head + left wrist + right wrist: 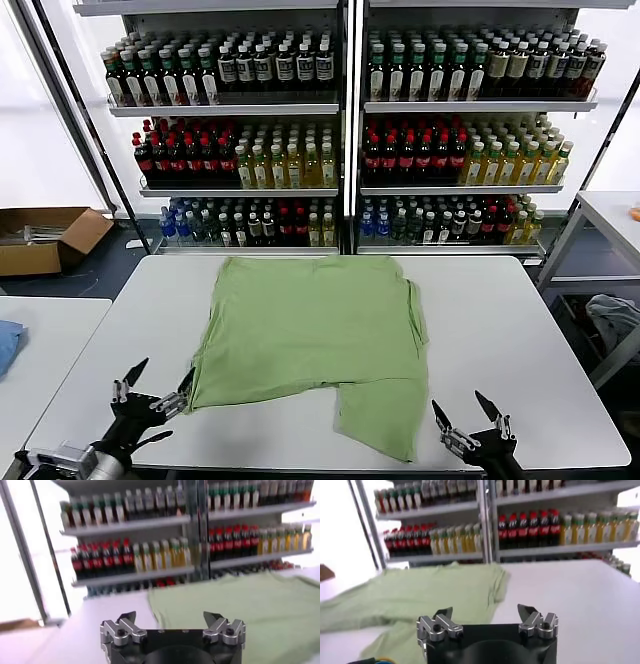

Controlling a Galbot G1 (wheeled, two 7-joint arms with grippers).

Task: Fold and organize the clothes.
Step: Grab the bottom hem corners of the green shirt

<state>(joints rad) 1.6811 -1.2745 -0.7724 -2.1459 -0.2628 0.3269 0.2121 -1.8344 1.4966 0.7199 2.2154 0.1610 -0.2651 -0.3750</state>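
Fold not yet begun: green shirt [310,345] lying plain side up, mid-frame on the table [500,330]. Left hand [158,385] lower left beside the hem, right hand [467,412] lower right, both spread apart and empty. Next, probably: pinching a near edge.

The shirt [310,335] is plain light green on a white worktop [500,320]. Silver-and-black fingers [135,378] stand out darkly. Beyond the fingers, bottles [400,150] show red, yellow, green and dark brown. The box [45,240] is brown.

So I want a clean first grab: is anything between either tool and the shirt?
Nothing visible. The left tool sits open right at the shirt's near left corner; the right tool is open, with only bare table between it and the hem.
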